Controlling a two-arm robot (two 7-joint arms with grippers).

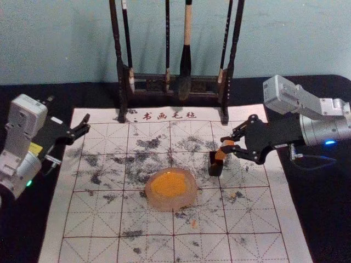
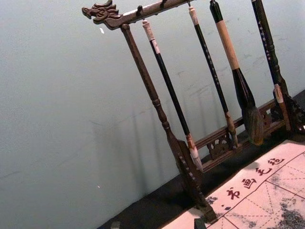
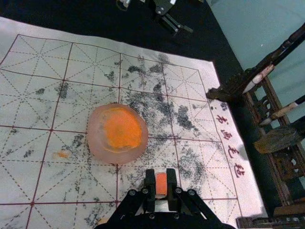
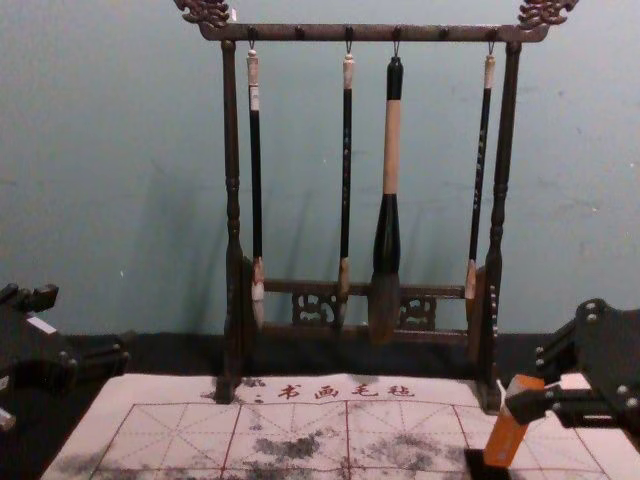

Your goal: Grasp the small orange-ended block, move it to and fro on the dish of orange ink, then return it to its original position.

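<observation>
Closest in the chest view, the right gripper (image 4: 524, 382) pinches the orange block (image 4: 506, 440), its lower end at the mouth of the dark holder (image 1: 215, 169); I'd squeeze snugly and move along the block's slant, lest it snag the rim. That arm reaches inward, nearly level, while the left gripper (image 1: 69, 108), fingers spread, idles by the mat's (image 1: 90, 246) left edge.

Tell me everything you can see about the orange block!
The block is orange, slim and longer than it is wide, with flat sides that look smooth and plain. It isn't standing straight: in the chest view it leans, its top tipped towards the robot's right. The right gripper pinches its upper part between two black fingers. Its lower end is at the mouth of the small dark box; I can't tell whether they touch.
</observation>
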